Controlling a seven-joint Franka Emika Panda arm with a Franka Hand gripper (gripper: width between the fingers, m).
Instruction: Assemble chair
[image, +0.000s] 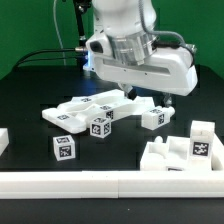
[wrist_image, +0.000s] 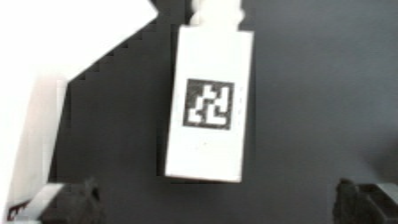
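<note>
Black table (image: 30, 100) carries your chair in loose pieces. Your wrist view shows one tagged slab (wrist_image: 214, 100) lying flat below the gripper (wrist_image: 214, 203), which is released, jaws wide apart, grasping nothing. In the exterior view, tagged blocks (image: 100, 126) sit at six o'clock of the flat pieces (image: 85, 108), a larger part (image: 180, 152) at four o'clock, and the rail (image: 110, 185) beyond them.

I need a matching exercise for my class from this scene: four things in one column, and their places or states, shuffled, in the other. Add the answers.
Things
1. gripper
2. tagged slab
3. border rail
4. lone tagged cube

Places or states
A. runs across the front of the exterior view
B. open, holding nothing
C. stands apart toward the exterior view's left
D. lies flat beneath the gripper

Pairs: 1-B, 2-D, 3-A, 4-C
</note>
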